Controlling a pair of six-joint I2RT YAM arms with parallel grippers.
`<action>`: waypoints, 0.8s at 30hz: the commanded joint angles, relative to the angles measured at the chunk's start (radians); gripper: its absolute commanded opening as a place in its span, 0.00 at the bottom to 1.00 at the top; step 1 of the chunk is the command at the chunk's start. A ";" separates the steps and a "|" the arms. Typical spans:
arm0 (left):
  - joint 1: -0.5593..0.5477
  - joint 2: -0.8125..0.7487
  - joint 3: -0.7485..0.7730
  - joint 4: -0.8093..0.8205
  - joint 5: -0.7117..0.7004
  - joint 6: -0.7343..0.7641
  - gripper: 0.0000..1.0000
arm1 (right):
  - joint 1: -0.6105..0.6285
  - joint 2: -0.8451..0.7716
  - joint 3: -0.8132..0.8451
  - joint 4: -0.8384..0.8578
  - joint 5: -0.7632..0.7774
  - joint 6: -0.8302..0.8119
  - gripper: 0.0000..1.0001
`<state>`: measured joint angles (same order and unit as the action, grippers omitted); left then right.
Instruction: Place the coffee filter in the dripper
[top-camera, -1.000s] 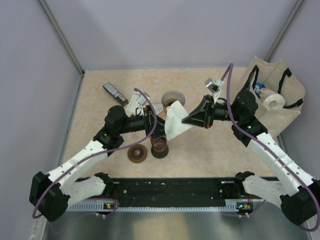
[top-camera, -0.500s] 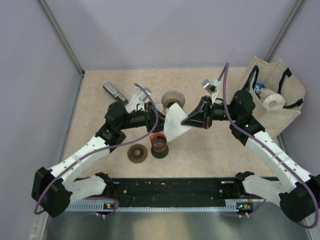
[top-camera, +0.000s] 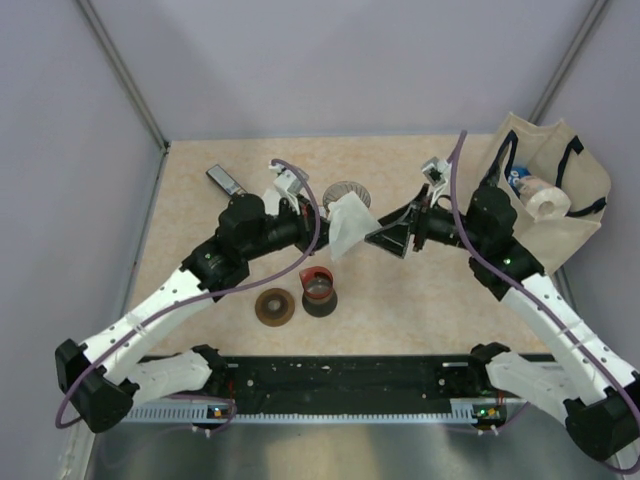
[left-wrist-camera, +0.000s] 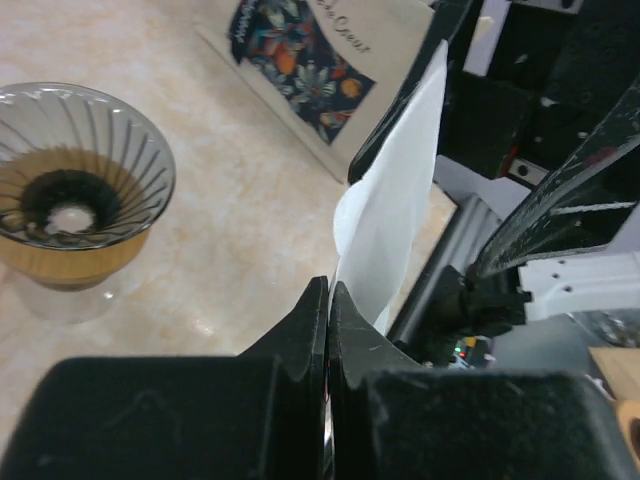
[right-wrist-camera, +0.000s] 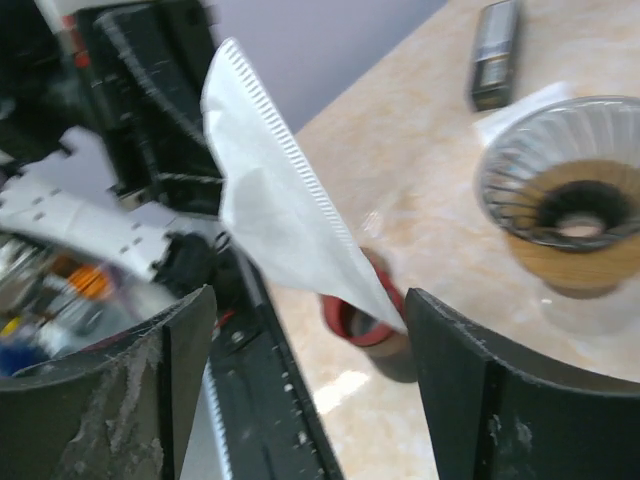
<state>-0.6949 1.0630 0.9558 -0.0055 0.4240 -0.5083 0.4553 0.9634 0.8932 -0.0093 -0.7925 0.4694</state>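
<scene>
The white paper coffee filter hangs in the air between the two arms, pinched at its left edge by my left gripper, which is shut on it. In the left wrist view the filter rises from the closed jaws of that gripper. My right gripper stands open just right of the filter; the filter's tip lies between its spread fingers without being squeezed. The glass dripper stands on the table just behind the filter, also seen as the dripper and dripper.
A red-rimmed black cup and a brown disc sit near the front. A dark flat bar lies at the back left. A cloth bag with a paper roll stands at the right. The bag has a print on its side.
My left gripper has shut on the filter and my right gripper has opened and let it go. The filter has moved slightly back with the left arm.
</scene>
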 joint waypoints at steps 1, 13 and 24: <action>-0.064 0.034 0.133 -0.246 -0.335 0.132 0.00 | -0.001 -0.066 0.081 -0.122 0.396 -0.014 0.80; -0.193 0.256 0.398 -0.376 -0.622 0.186 0.00 | 0.069 0.037 0.229 -0.193 0.664 0.095 0.99; -0.249 0.316 0.471 -0.378 -0.630 0.214 0.00 | 0.095 0.143 0.299 -0.212 0.667 0.101 0.99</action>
<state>-0.9287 1.3697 1.3750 -0.3874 -0.1730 -0.3153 0.5369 1.0874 1.1366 -0.2173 -0.1356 0.5617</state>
